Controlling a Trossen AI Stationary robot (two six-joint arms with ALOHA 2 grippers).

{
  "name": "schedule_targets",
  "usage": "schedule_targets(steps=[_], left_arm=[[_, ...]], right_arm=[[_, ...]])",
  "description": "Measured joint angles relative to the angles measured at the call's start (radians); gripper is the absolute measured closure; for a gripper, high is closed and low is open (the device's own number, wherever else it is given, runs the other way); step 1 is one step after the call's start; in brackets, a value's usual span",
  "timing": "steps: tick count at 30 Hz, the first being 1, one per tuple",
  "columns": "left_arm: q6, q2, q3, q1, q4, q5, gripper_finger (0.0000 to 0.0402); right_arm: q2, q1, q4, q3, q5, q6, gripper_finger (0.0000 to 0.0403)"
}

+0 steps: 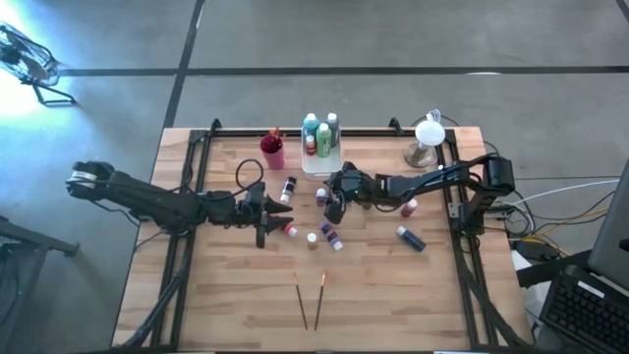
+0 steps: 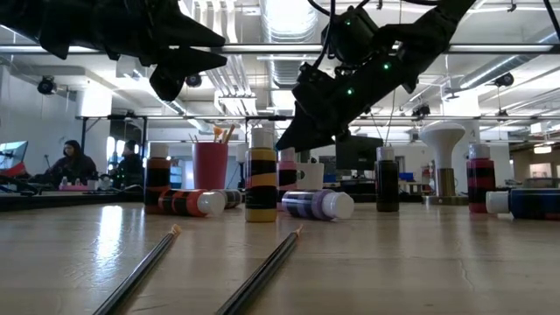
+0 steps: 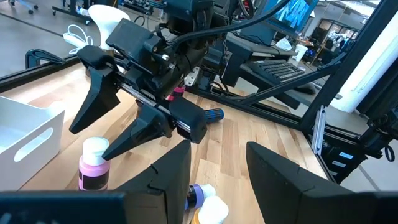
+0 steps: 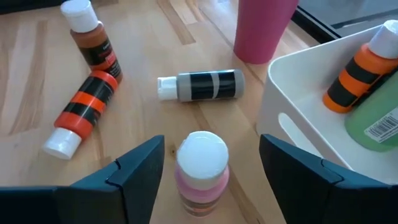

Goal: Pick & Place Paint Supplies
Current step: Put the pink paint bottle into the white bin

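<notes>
My right gripper is open and hangs over an upright pink bottle with a white cap, one finger on each side of the cap with a gap at both. The left wrist view shows that gripper just above the same bottle. My left gripper is open in the air left of the bottles. A grey bottle and a red-orange one lie on their sides, and a brown one stands. Two brushes lie near the table's near edge.
The white tray at the far edge holds green and orange bottles, with the magenta cup to its left. A blue bottle lies and a red one stands to the right. A white lamp-like object stands at the far right corner.
</notes>
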Motion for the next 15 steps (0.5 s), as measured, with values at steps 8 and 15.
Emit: schedule_targets(steps=[8, 15], left_arm=[[-0.002, 0.0, 0.0, 0.0, 0.0, 0.0, 0.0241], [-0.009, 0.0, 0.0, 0.0, -0.003, 0.0, 0.0241]], right_arm=[[0.0, 0.0, -0.002, 0.0, 0.002, 0.0, 0.0142], [0.058, -0.001, -0.001, 0.014, -0.005, -0.015, 0.0162]])
